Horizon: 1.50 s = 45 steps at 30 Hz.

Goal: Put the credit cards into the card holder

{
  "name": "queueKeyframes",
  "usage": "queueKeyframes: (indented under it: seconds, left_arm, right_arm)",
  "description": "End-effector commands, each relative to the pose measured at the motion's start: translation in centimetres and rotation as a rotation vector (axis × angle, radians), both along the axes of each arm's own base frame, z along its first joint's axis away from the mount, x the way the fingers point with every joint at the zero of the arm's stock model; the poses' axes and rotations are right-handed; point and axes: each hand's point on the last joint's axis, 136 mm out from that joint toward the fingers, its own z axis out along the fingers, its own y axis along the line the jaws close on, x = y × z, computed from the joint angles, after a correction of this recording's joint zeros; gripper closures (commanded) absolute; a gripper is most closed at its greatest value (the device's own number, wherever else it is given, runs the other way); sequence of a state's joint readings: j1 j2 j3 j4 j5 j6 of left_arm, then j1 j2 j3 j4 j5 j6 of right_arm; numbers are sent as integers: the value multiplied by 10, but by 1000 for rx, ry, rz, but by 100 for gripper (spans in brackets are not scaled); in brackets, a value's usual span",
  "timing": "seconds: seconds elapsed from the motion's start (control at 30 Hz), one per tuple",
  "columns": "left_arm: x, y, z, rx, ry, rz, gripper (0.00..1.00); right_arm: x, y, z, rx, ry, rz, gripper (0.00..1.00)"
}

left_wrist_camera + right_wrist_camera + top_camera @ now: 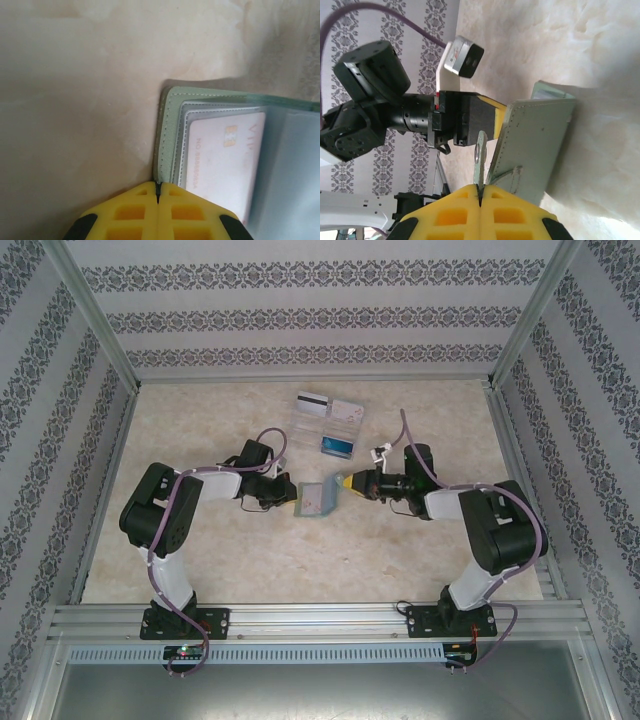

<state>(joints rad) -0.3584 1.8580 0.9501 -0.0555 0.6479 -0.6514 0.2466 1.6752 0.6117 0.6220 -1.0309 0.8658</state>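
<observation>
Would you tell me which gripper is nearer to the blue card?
Right. The right gripper is just on the near side of the blue card; the left gripper is farther off to its left.

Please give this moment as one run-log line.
left gripper: shut on card holder | right gripper: shut on card holder | pink card: in pocket | tray: holds cards

Left tool (292,496), right tool (344,483) pinched closed on card holder (318,499); elbows bent outward.

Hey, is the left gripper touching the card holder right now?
Touching. The left wrist view shows the left gripper closed on the green cover edge of the card holder.
</observation>
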Motion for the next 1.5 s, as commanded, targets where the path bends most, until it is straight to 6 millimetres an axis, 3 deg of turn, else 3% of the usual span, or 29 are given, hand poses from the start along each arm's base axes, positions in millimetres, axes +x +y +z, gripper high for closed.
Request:
queueKeyframes:
  seconds: [0.0, 0.2, 0.57, 0.83, 0.93, 1.13, 1.37, 1.47]
  left_arm:
    - [5, 8, 12, 32, -19, 1, 100]
    - [11, 3, 35, 9, -52, -1, 99]
    - [10, -5, 64, -67, -82, 10, 99]
    - [9, -17, 101, -104, -117, -10, 99]
    - [7, -30, 106, -110, -113, -41, 99]
    - [1, -58, 92, -101, -75, -98, 98]
    - [-10, -85, 39, -92, 32, -140, 98]
    - [-10, -90, 32, -107, 48, -138, 99]
  right_arm:
    - [6, 15, 17, 30, -94, 47, 94]
    - [4, 39, 10, 19, -78, 97, 94]
    - [25, 75, 2, 10, -66, 119, 95]
    - [25, 75, -3, 18, -56, 112, 95]
    - [24, 71, -9, 22, -41, 99, 95]
    - [18, 55, -34, 0, 10, 59, 95]
    - [11, 29, -76, -35, 119, -12, 95]
    - [8, 18, -90, -53, 148, -34, 95]
